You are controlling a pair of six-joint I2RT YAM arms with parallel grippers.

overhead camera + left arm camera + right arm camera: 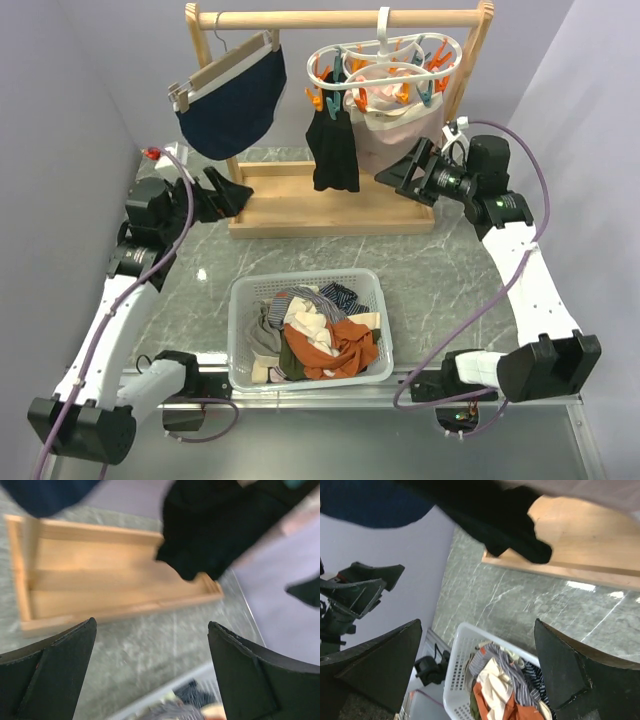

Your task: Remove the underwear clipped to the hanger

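The white ring hanger (385,52) with orange and teal pegs hangs by its hook from the wooden rail. Clipped to it hang a black garment (333,150), a pale pink-beige one (390,140) and a whitish one with pink edging (375,78). The black garment also shows in the left wrist view (210,535) and the right wrist view (495,520). My right gripper (398,172) is open and empty, just right of the pink-beige garment's lower part. My left gripper (240,192) is open and empty, left of the rack base, below the navy garment.
A navy garment (235,100) hangs from a flat wooden clip hanger (225,68) at the rail's left. The wooden rack base (300,205) sits on the marble table. A white basket (245,330) holding orange, striped and grey clothes stands near the front edge.
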